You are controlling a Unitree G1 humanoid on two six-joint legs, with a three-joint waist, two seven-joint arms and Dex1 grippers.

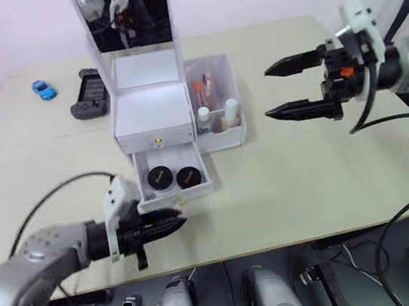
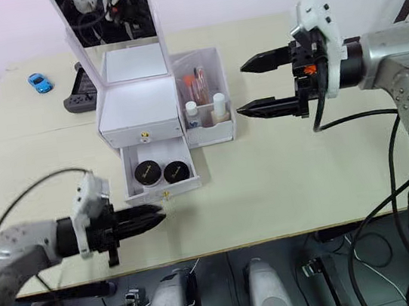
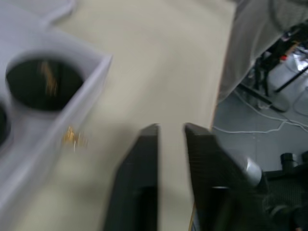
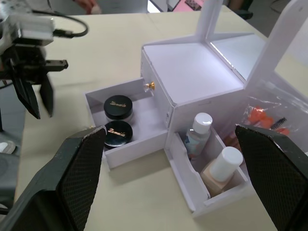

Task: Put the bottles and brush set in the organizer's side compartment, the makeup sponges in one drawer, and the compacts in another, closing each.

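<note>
I am holding the left gripper low over the desk's near edge, its fingers drawn close together with only a slim gap and nothing between them, tips pointing toward the right. Just beyond the tips the lower drawer is standing pulled out toward me, its gold knob facing the near edge, so the front panel is lying just past the fingers and slightly to their right; the drawer's travel is running straight back into the organizer, and I judge the left arm far nearer for the push than the right. Inside I am counting two compacts side by side. The upper drawer is sitting shut; I am seeing no sponges, so I take them to be inside it, unconfirmed. Farther back, in the side compartment, I am counting two bottles standing upright at its front and one brush set behind them. The right gripper is hanging well off toward the desk's right edge, fingers spread wide and empty. At the far left corner I am noting one blue toy car and one game controller.
</note>
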